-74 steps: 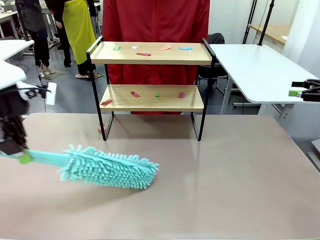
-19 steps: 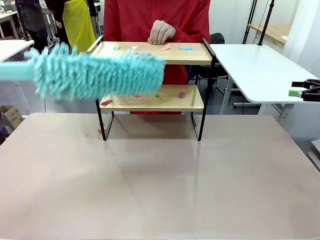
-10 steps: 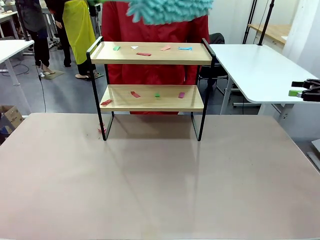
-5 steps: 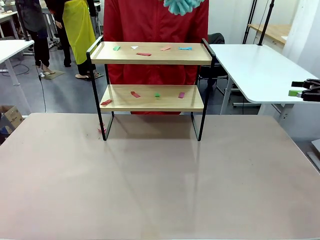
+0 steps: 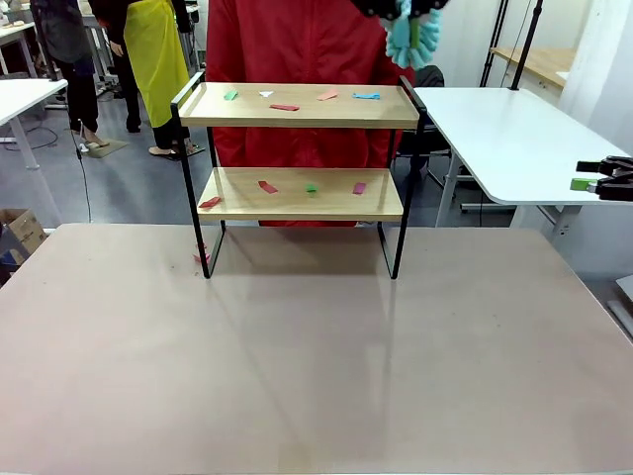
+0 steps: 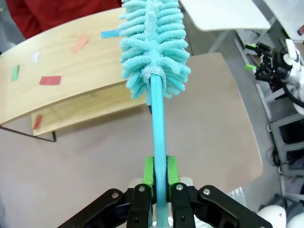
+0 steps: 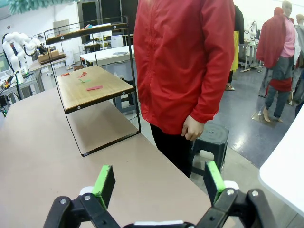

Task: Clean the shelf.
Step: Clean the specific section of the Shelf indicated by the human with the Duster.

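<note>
the duster (image 5: pixel 412 38) has swung up and across and now hangs over the right end of the shelf (image 5: pixel 297 119), which stands mid-table, paper scraps (image 5: pixel 284 107) on both boards. the left gripper (image 6: pixel 160 172) is clamped on the handle, the right gripper (image 7: pixel 159 183) gapes empty. the first sweep looks imminent.

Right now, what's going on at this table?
The left gripper, jaws shut on a teal duster, holds it above the right end of the shelf. Coloured scraps lie on both boards. The right gripper is open, off at the right. A person in red stands behind the shelf.
</note>
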{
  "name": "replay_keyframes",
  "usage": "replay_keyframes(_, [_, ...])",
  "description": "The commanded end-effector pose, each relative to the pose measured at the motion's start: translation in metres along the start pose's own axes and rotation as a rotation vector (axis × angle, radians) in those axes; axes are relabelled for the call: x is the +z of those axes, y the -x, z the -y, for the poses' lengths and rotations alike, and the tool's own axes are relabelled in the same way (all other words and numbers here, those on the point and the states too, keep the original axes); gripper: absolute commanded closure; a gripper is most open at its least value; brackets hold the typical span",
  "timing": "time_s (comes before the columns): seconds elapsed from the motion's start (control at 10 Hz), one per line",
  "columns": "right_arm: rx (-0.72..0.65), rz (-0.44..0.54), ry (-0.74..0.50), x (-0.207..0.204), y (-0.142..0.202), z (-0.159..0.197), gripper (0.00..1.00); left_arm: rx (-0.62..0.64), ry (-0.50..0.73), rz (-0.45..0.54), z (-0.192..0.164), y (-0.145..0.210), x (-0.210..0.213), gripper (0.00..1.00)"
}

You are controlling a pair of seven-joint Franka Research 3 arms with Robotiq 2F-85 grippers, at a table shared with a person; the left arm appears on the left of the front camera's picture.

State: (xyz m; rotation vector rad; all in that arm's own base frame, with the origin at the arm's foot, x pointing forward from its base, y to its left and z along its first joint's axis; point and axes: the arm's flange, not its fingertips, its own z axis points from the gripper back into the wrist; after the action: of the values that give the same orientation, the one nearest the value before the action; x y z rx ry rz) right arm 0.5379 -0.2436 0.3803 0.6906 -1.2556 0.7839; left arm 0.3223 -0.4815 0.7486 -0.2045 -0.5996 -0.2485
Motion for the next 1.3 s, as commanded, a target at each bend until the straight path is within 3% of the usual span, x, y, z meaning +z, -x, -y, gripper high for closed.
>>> replay_keyframes(0.0, [-0.011,-0.013,0.015,-0.002,-0.009,-0.001,0.0,0.092,-0.032,0.004,0.019,-0.02,-0.005,0.87])
replay_keyframes(0.2, [-0.011,-0.013,0.015,-0.002,-0.009,-0.001,0.0,0.121,-0.06,-0.006,0.027,-0.017,-0.027,0.87])
replay_keyframes(0.6, [-0.011,-0.013,0.015,-0.002,-0.009,-0.001,0.0,0.181,-0.185,0.071,0.025,-0.009,-0.045,0.87])
replay_keyframes(1.2, [-0.011,-0.013,0.015,-0.002,-0.009,-0.001,0.0,0.132,-0.172,-0.008,0.031,0.005,-0.092,0.87])
